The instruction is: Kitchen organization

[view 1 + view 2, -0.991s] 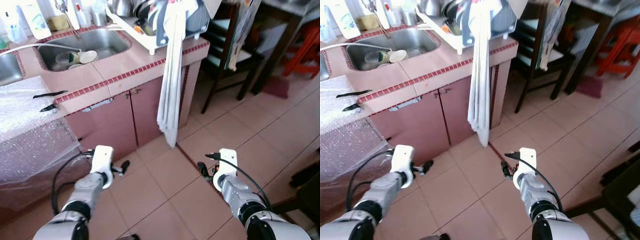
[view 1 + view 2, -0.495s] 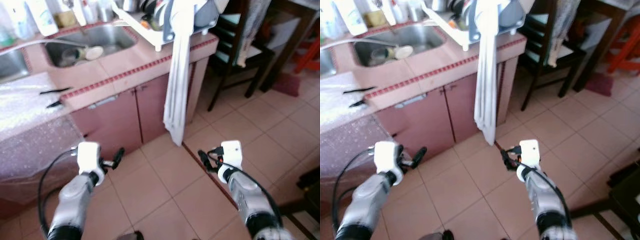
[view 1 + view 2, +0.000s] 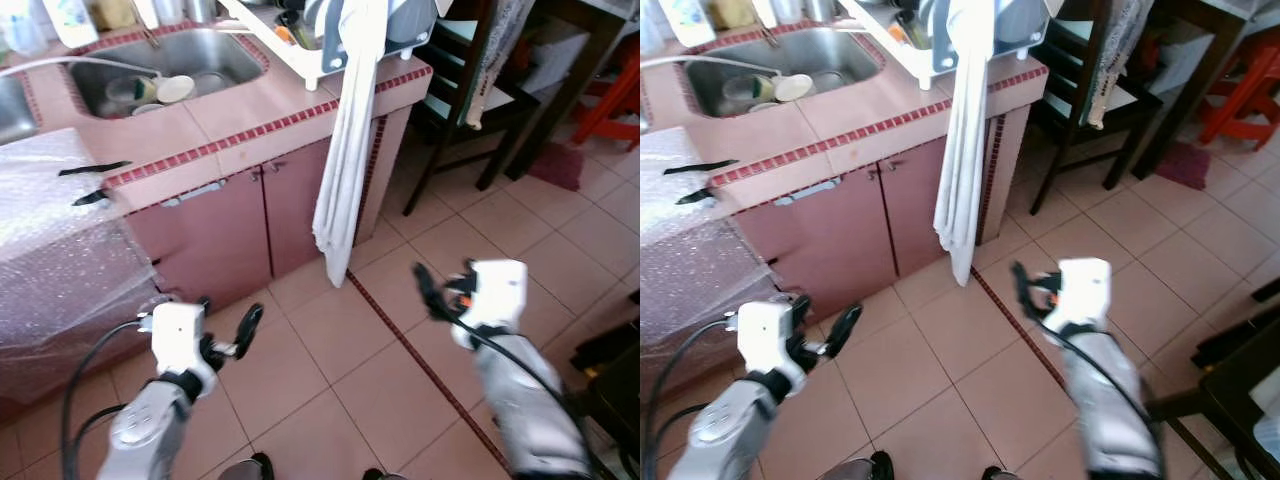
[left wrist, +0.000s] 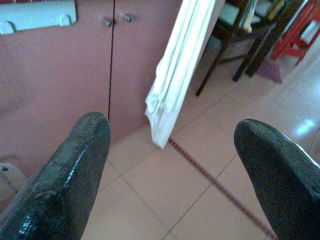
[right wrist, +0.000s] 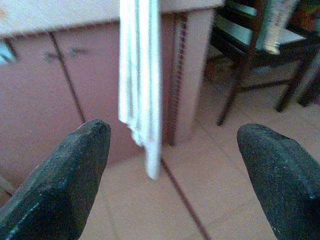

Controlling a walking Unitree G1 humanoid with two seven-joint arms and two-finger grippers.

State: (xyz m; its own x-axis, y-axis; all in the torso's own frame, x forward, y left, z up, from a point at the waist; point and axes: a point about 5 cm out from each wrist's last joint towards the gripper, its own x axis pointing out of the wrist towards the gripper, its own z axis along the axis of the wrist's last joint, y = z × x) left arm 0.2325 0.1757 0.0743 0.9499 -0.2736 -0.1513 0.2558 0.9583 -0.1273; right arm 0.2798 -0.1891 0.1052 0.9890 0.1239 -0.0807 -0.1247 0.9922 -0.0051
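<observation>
Two grippers are up in front of me, both spread wide with nothing between the fingers. Left gripper (image 3: 228, 335) hangs over the floor tiles (image 3: 330, 380); right gripper (image 3: 432, 290) sits higher, its arm smeared by motion blur in the eye views. My right wrist view is soft too, so I cannot read the cabinet handles there.

The top of the white towel (image 3: 345, 150) is cut off: I cannot tell what it hangs from among the things on the dish rack (image 3: 320, 70). The sink (image 3: 200, 75) holds dishes I cannot make out clearly.

The towel hangs long and narrow in vertical folds, down the corner of the pink counter (image 3: 240, 125), its lower end free above the tiles. Seen from both wrists it lies ahead of the fingers, well apart, between the fingertips' lines. Bubble wrap (image 3: 60, 260) covers the counter stretch beyond my left fingers.
</observation>
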